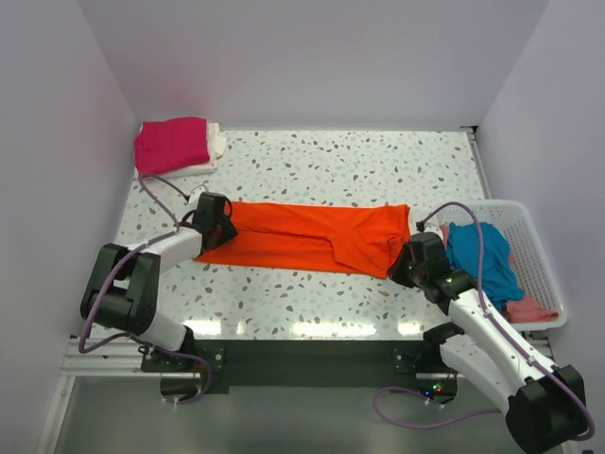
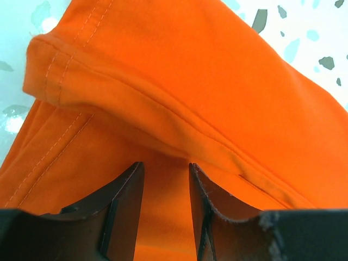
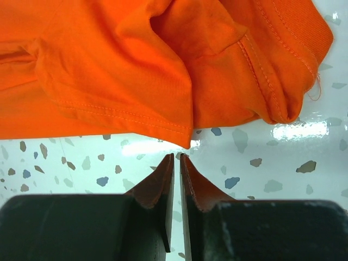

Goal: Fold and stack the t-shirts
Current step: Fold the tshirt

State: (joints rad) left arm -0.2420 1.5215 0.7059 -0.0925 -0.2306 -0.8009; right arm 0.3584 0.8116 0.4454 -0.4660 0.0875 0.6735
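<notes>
The bright orange t-shirt (image 1: 312, 235) lies folded into a long band across the middle of the table. My left gripper (image 1: 216, 219) is at its left end, open, with its fingers (image 2: 122, 201) set down on the orange cloth (image 2: 190, 81) just short of a folded hem. My right gripper (image 1: 405, 265) is at the shirt's right end, shut and empty (image 3: 176, 157), just off the hem corner of the orange shirt (image 3: 109, 65). A magenta-pink t-shirt (image 1: 172, 144) lies folded on a white one (image 1: 216, 142) at the back left.
A white slatted basket (image 1: 531, 225) stands at the right edge, holding a teal-blue t-shirt (image 1: 477, 255) and a salmon-pink one (image 1: 529, 309). Walls close in the back and both sides. The speckled tabletop (image 1: 359, 165) runs behind the orange shirt.
</notes>
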